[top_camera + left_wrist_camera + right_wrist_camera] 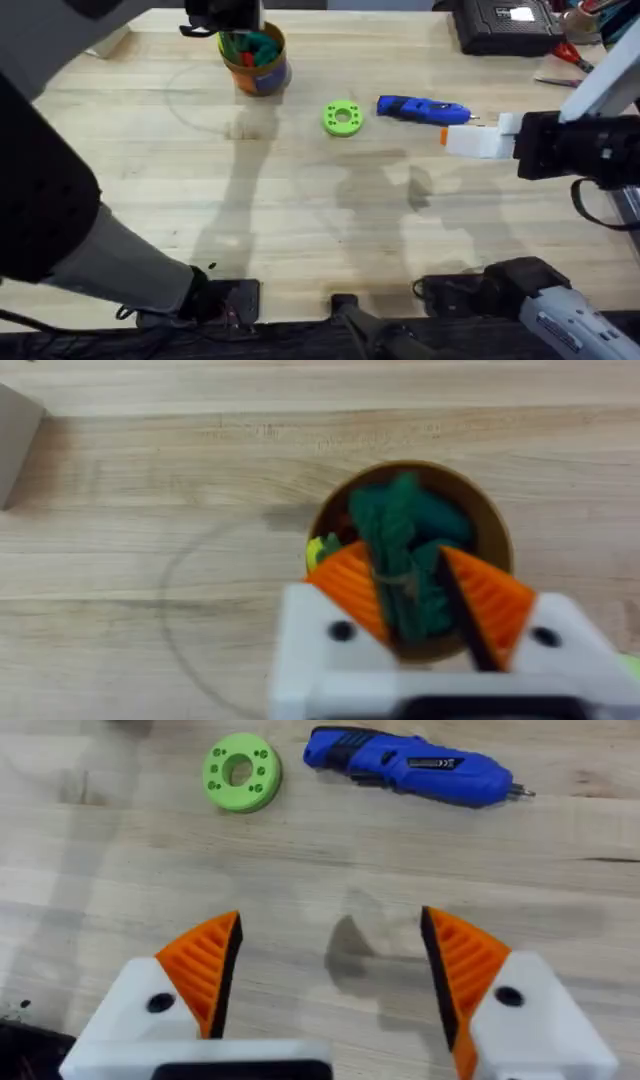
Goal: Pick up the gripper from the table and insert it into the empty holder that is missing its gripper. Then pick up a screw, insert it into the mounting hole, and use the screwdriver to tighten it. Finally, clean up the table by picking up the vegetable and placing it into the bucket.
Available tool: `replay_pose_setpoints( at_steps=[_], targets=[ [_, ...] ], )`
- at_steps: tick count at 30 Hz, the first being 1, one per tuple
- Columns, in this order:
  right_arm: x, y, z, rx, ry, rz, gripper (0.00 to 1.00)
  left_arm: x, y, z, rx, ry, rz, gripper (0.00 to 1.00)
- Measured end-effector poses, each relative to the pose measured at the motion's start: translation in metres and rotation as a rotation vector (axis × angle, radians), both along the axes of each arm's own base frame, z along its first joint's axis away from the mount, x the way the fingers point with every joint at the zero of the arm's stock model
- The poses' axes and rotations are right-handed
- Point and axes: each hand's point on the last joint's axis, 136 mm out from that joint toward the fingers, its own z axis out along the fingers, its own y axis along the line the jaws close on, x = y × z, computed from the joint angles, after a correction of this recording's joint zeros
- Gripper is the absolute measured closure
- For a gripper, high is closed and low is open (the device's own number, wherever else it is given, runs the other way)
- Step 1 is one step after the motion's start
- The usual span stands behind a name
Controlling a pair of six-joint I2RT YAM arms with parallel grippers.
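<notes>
My left gripper hangs over the orange-yellow bucket at the back left of the table. Its orange fingers are shut on the dark-green vegetable, whose leafy end reaches into the bucket. The blue screwdriver lies at the right of the middle, bit pointing right. Just in front of its tip, my right gripper hovers open over bare wood. Each white holder carries an orange ribbed gripper finger and a dark round spot. Screw or hole, I cannot tell.
A lime-green ring with holes lies left of the screwdriver. A black case and scissors sit at the back right. A pale box corner lies left of the bucket. The front half of the table is bare wood.
</notes>
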Motion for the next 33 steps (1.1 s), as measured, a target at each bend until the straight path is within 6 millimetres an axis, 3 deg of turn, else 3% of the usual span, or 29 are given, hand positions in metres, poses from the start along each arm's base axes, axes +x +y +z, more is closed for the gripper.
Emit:
replay_pose_setpoints(
  at_steps=[4,5,10,11,13,17,19,22,25,29,33],
  targets=[
    [0.000,0.000,0.000,0.000,0.000,0.000,0.011,-0.008,-0.001,0.002,-0.006,0.020,-0.010,0.096],
    [0.000,0.000,0.000,0.000,-0.001,0.000,0.011,-0.012,-0.002,0.002,-0.013,0.035,-0.016,0.038],
    [0.000,0.000,0.000,0.000,0.000,0.000,0.010,-0.036,-0.008,0.013,-0.049,0.082,-0.053,0.015],
    [0.000,0.000,0.000,0.000,0.000,0.000,0.010,-0.062,-0.008,0.034,-0.061,0.092,-0.068,0.015],
    [0.000,0.000,0.000,0.000,0.000,0.000,0.010,-0.085,-0.006,0.053,-0.059,0.095,-0.079,0.015],
    [0.000,0.000,0.000,0.000,-0.001,0.000,0.011,-0.131,-0.007,0.085,-0.053,0.078,-0.117,0.015],
    [0.000,0.000,0.000,0.000,-0.001,0.000,0.011,-0.154,-0.010,0.090,-0.051,0.078,-0.144,0.015],
    [0.000,0.000,0.000,0.000,-0.001,0.000,0.011,-0.190,-0.017,0.078,-0.048,0.101,-0.193,0.015],
    [0.000,0.000,0.000,0.000,-0.001,0.000,0.010,-0.219,-0.020,0.054,-0.050,0.141,-0.219,0.015],
    [0.000,0.000,0.000,0.000,0.000,0.000,0.010,-0.249,-0.011,0.023,-0.058,0.194,-0.194,0.015],
    [0.000,0.000,0.000,0.000,0.000,0.000,0.010,-0.267,-0.005,0.011,-0.071,0.194,-0.176,0.015]
  ],
)
